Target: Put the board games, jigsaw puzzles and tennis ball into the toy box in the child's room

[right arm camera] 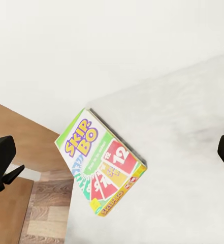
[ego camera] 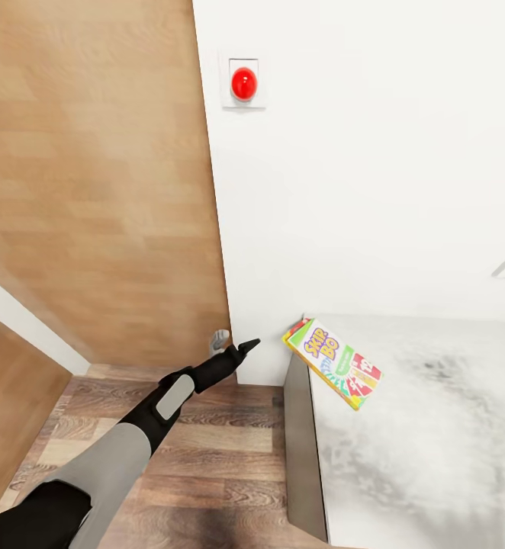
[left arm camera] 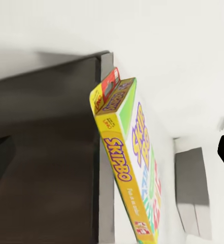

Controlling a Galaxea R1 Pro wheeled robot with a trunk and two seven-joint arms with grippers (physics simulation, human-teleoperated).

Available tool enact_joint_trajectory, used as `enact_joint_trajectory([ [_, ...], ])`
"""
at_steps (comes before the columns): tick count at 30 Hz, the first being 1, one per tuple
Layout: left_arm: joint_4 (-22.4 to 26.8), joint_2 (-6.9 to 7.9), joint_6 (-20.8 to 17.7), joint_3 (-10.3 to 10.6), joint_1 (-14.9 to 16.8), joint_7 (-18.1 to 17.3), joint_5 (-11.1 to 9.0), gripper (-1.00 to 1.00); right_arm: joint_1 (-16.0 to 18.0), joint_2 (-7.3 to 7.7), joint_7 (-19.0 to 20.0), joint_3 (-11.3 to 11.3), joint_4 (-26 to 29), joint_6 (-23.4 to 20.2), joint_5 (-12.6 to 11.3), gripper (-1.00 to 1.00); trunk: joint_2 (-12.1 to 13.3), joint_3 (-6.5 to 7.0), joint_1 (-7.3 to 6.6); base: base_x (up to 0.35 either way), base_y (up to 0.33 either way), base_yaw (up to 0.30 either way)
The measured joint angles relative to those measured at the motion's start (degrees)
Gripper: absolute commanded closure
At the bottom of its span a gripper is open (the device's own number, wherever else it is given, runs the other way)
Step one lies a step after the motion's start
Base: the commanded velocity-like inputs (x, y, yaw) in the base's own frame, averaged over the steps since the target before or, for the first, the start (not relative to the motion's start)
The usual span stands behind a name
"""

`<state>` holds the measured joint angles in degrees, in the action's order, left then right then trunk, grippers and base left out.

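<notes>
Yellow-edged and flat, the Skip-Bo box is lying at the table's corner by the wall, slightly overhanging the edge. Its long axis is running diagonally away from that corner. The left gripper is hovering beside it, looking open and empty. A clean pinch on the overhanging edge seems best.

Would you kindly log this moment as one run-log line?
left tool: beside table corner, holding nothing seen | game box: flat on table corner by wall | right tool: state unclear
</notes>
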<state>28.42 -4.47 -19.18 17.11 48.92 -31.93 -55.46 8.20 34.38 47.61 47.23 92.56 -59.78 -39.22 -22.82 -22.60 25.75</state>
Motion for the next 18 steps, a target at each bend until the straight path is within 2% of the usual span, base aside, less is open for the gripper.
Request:
enact_joint_trajectory([
  [6,-0.4,-0.02,-0.1,-0.1,0.1,1.2,-0.1,-1.0,0.0,-0.02,0.0,0.0,0.0,0.0,0.0,-1.0,0.0,0.0,0.0,0.002,0.0,-0.021],
  [18,-2.9,0.1,-0.2,-0.2,0.8,2.0,-0.4,-1.0,0.0,-0.04,0.1,0.1,0.0,0.0,0.0,-1.0,0.0,0.0,0.0,0.001,0.0,-0.128],
])
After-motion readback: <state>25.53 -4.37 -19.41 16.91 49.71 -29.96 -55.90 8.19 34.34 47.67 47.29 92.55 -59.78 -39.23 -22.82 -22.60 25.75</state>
